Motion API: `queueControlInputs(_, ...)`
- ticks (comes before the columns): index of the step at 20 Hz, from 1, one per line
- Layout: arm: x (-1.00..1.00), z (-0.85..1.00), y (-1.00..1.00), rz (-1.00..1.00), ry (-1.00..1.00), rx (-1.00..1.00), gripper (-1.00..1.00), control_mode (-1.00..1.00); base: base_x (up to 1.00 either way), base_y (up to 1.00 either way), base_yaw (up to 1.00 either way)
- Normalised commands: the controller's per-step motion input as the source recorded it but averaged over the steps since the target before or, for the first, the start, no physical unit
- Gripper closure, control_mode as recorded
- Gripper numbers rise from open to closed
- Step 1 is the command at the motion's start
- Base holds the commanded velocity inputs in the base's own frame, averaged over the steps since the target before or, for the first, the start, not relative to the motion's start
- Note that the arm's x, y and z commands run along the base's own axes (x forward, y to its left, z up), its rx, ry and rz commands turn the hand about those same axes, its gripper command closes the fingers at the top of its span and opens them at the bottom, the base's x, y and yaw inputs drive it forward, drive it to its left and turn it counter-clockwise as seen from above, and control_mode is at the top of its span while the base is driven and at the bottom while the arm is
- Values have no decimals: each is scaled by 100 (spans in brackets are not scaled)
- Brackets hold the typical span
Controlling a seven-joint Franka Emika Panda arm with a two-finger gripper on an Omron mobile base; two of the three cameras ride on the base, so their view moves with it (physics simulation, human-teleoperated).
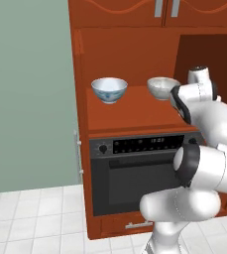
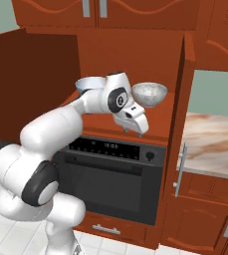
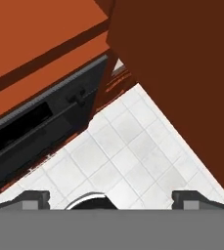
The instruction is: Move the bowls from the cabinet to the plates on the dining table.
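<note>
Two bowls stand on the open shelf of the reddish-brown cabinet point(image 1: 130, 111). The white bowl with blue pattern point(image 1: 109, 90) is on the left, partly behind my arm in the right base view point(image 2: 87, 83). The speckled grey bowl point(image 1: 161, 88) point(image 2: 149, 94) is on the right. My gripper point(image 2: 134, 132) hangs in front of the shelf edge, just below and left of the grey bowl, pointing down at the floor. Its fingertips point(image 3: 33, 197) stand wide apart, open and empty point(image 3: 111, 199). The plates and the dining table are out of view.
A black built-in oven point(image 1: 140, 173) sits under the shelf. The cabinet doors point(image 2: 31, 84) point(image 1: 209, 52) are swung open on both sides of my arm. A marble-patterned counter point(image 2: 212, 144) over low cabinets lies to the right. White tiled floor point(image 3: 128, 156) lies below.
</note>
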Motion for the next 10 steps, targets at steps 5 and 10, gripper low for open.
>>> queueControlInputs(5,0,0,0,1,-3,0,-100,-100,0,0,0)
queueControlInputs(10,-1,0,0,7,-20,0,-100,-100,0,0,0)
